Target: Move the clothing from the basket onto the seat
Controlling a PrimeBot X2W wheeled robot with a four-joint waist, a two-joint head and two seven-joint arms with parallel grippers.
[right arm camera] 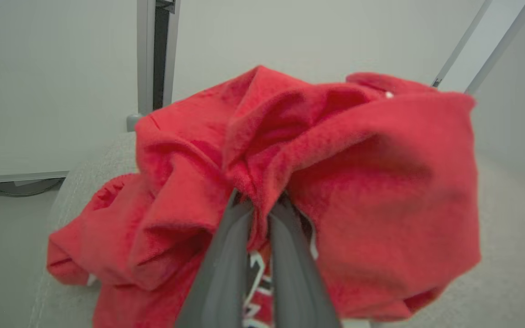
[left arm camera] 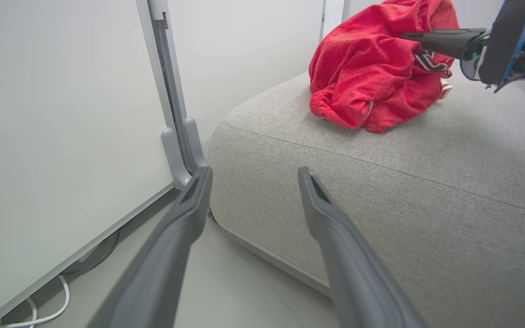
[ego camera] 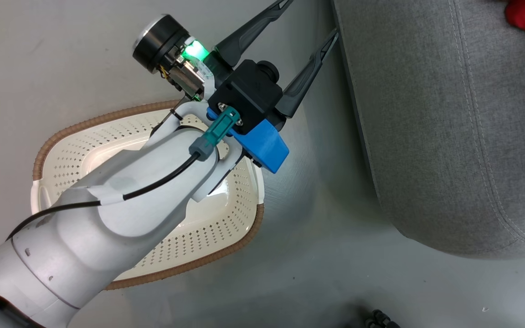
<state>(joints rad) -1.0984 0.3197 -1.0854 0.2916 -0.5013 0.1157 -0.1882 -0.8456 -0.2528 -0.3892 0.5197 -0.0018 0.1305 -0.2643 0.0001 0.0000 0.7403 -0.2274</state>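
Right wrist view shows the right gripper [right arm camera: 259, 201] with fingers clamped on a fold of the clothing [right arm camera: 358, 150], which lies bunched on the seat [left arm camera: 426, 191], while the left gripper [ego camera: 310, 18], fingers spread apart and holding nothing, hangs over the floor [ego camera: 317, 255] between the seat and the basket [ego camera: 75, 150].

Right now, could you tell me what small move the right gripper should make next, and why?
Probably open the right gripper and let go. It is shut on the clothing, which already lies bunched on the seat, in from the edge. The basket looks empty where it is visible.
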